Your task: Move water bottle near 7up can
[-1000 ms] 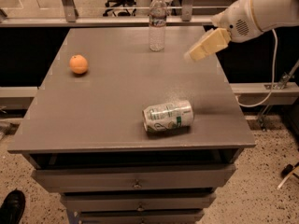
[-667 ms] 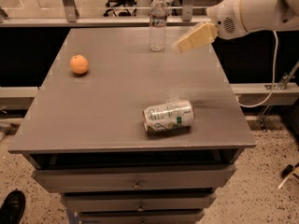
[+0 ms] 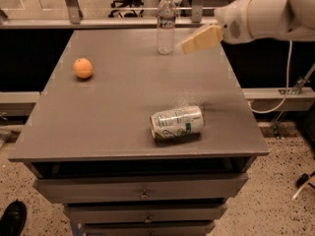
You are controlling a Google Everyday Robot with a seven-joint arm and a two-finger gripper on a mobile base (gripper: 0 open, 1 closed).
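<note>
The bottle stands upright at the 12 o'clock edge of the desk, well apart from the can, which lies on its side toward 5 o'clock. The hand hangs just beside the bottle at its 3 o'clock, holding nothing, and I cannot tell whether it is spread or closed. An orange sits alone near 10 o'clock.

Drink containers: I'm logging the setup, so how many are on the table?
2. The water bottle stands upright at the far edge, the gripper just right of it; the 7up can lies on its side near the front. None look hidden.
</note>
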